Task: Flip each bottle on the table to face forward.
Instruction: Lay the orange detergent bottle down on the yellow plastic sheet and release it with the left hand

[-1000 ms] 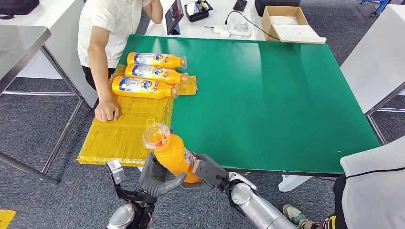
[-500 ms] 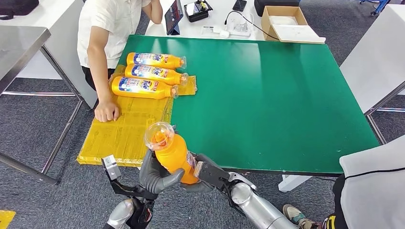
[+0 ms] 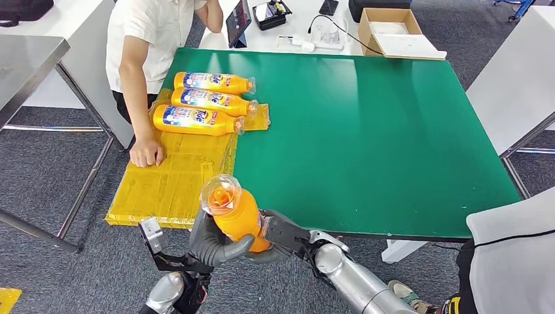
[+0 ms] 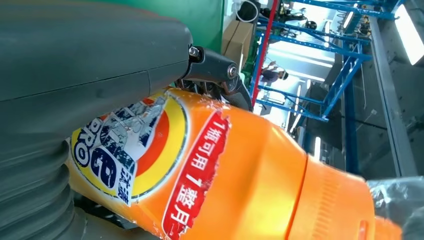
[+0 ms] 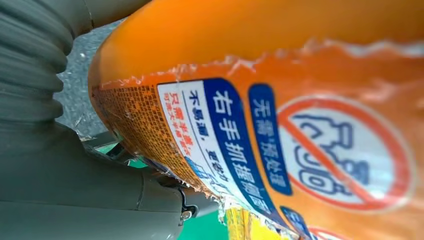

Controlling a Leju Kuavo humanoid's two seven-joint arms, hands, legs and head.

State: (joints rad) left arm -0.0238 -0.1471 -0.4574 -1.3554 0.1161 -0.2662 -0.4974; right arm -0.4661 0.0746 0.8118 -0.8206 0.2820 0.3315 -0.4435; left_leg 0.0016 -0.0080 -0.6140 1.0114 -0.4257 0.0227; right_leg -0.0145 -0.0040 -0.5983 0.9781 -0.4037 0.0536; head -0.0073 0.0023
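Broad rectangular surface (image 3: pixel 366 131) with a green mat top fills centre and right of the head view. Flat yellow printed sheet (image 3: pixel 170 176) lies along its left edge, running from mid-left to lower left. Three orange plastic bottles with blue-and-white labels lie on their sides at the sheet's upper end, side by side, caps toward the right: far bottle (image 3: pixel 213 82), middle bottle (image 3: pixel 213 101), near bottle (image 3: pixel 195 120). A person's fist (image 3: pixel 146 153) rests on the sheet, just below the near bottle.
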